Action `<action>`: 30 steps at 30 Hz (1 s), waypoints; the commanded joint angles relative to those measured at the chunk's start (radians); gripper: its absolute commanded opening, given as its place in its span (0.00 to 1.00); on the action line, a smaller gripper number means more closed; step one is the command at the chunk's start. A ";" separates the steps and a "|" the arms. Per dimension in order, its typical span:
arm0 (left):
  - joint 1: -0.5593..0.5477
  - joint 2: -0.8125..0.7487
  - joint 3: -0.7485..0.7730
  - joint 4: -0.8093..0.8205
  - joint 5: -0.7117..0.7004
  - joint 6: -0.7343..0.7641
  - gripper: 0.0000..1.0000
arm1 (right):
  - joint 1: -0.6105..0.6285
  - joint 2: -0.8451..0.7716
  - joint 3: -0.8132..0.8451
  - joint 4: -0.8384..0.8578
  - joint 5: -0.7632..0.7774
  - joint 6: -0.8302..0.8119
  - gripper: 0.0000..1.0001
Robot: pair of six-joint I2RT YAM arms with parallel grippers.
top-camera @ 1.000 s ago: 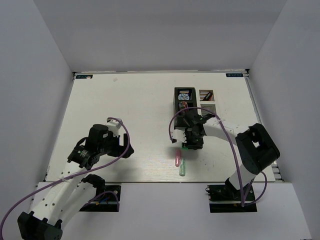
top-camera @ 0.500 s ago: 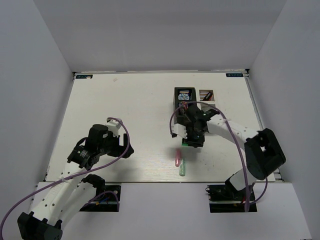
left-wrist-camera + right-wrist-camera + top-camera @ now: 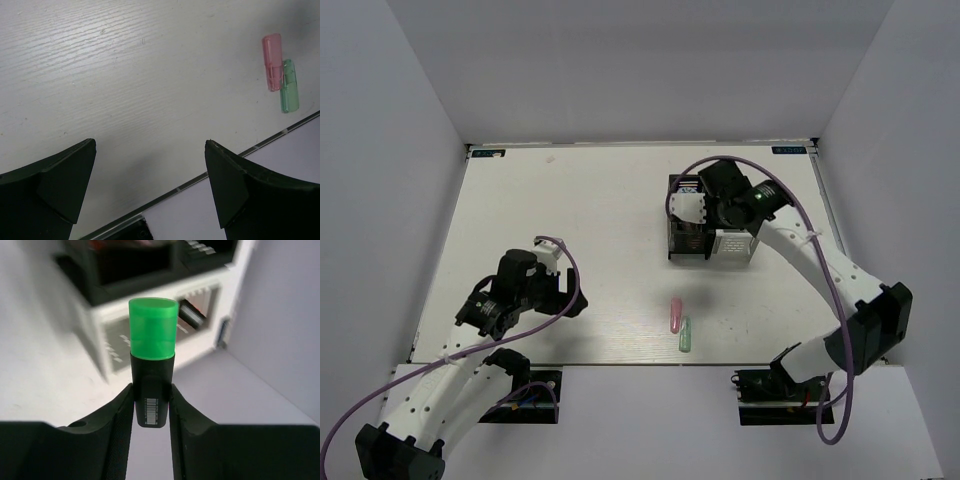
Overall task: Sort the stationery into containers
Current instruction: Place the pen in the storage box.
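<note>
My right gripper [image 3: 151, 400] is shut on a black highlighter with a green cap [image 3: 152, 335], which points toward the containers. In the top view the right gripper [image 3: 718, 212] hangs over the black slatted container [image 3: 684, 242] and the white mesh container [image 3: 736, 246]. The black container [image 3: 150, 265] and the white container [image 3: 102, 332] are blurred in the right wrist view. A pale pink capsule [image 3: 675, 314] and a green capsule [image 3: 686, 336] lie side by side near the table's front edge. My left gripper [image 3: 150, 150] stands open over bare table, with the pink capsule [image 3: 272, 62] and the green capsule [image 3: 289, 86] far to its right.
White walls enclose the table on three sides. The table's front edge [image 3: 200, 176] runs just under the left gripper. Purple cables loop over both arms. The right arm's base [image 3: 785, 385] sits at the near right.
The right arm has lifted away from the spot beside the capsules and swung to the far side, over the two containers, with the green-capped highlighter in its jaws. The left arm has not moved.
</note>
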 commanded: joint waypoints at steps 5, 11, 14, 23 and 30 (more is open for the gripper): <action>0.004 -0.002 -0.010 0.014 -0.011 0.012 1.00 | -0.044 0.127 0.212 0.077 0.343 -0.339 0.00; 0.005 -0.001 -0.008 0.014 -0.004 0.012 1.00 | -0.100 0.246 0.324 0.025 0.342 -0.502 0.00; 0.004 -0.007 -0.010 0.014 -0.004 0.014 1.00 | -0.132 0.337 0.458 -0.100 0.294 -0.527 0.00; 0.005 -0.002 -0.008 0.017 0.008 0.017 1.00 | -0.202 0.518 0.630 -0.313 0.291 -0.622 0.00; 0.004 -0.004 -0.013 0.019 0.008 0.017 1.00 | -0.228 0.529 0.539 -0.249 0.288 -0.662 0.00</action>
